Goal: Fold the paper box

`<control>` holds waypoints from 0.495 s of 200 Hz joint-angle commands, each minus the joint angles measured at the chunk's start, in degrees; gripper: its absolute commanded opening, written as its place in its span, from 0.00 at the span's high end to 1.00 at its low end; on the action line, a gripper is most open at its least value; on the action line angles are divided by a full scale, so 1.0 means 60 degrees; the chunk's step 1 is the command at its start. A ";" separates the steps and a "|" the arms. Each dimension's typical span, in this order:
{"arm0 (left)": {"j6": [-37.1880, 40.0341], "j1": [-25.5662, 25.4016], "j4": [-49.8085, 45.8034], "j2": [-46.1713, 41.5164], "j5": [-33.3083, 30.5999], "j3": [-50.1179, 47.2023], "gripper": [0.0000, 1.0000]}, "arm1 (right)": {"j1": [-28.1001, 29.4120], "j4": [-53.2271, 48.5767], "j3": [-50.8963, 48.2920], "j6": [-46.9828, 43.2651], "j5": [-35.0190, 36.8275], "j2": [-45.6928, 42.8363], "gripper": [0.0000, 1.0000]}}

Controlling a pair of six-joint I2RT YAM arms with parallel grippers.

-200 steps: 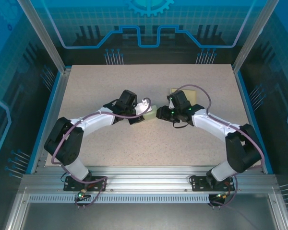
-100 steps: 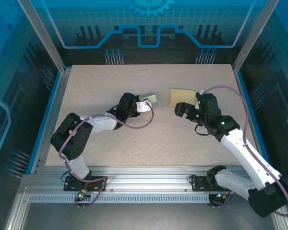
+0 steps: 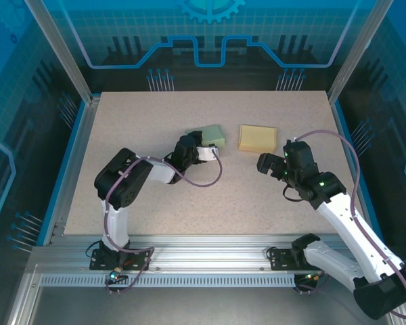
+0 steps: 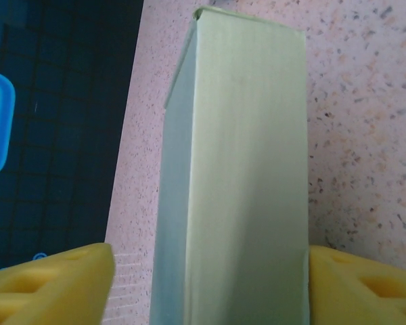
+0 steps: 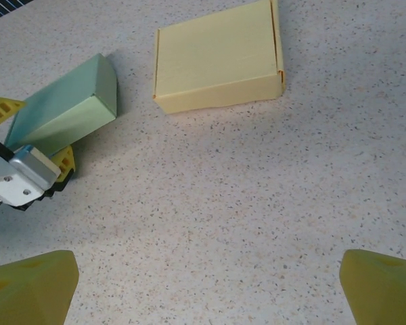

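The pale green folded paper box (image 3: 208, 137) lies on the table (image 3: 210, 196) left of centre. It is closed and long, as the left wrist view shows (image 4: 237, 169). My left gripper (image 3: 203, 147) straddles its near end and stands open. One yellow finger (image 4: 61, 281) stands off the box with bare table between, and the other finger (image 4: 365, 284) rests against its side. My right gripper (image 3: 264, 162) is open over bare table (image 5: 206, 271), well to the right of the green box (image 5: 68, 112), with nothing between its fingers.
A flat yellow folded box (image 3: 257, 137) lies just right of the green one, seen too from the right wrist (image 5: 216, 57). Blue rails and dark glass walls bound the table on the left, right and far sides.
The left arm carried the green box away from the right gripper, set it on the table and widened its jaws. The right gripper let go, opened wide and drew back to the right.
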 commanded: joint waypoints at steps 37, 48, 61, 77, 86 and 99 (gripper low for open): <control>-0.0588 -0.0569 -0.0338 -0.1337 -0.0215 -0.0977 0.01 | -0.0136 -0.0125 0.0032 -0.0086 0.0324 0.0193 0.00; -0.0685 -0.0835 -0.0336 -0.1724 -0.0541 -0.1255 0.01 | -0.0136 -0.0156 0.0062 -0.0115 0.0370 0.0226 0.00; -0.0942 -0.1159 -0.0112 -0.2229 -0.1183 -0.1572 0.01 | -0.0136 -0.0238 0.0080 -0.0153 0.0531 0.0213 0.00; -0.1842 -0.1430 0.0207 -0.3048 -0.2028 -0.1897 0.01 | -0.0140 -0.0284 0.0066 -0.0297 0.0799 0.0128 0.00; -0.2621 -0.1487 0.0184 -0.3666 -0.2520 -0.2020 0.01 | -0.0138 -0.0351 0.0080 -0.0325 0.0987 0.0072 0.00; -0.3926 -0.1476 -0.0214 -0.4620 -0.3192 -0.2165 0.01 | -0.0147 -0.0299 0.0026 -0.0429 0.1189 -0.0081 0.00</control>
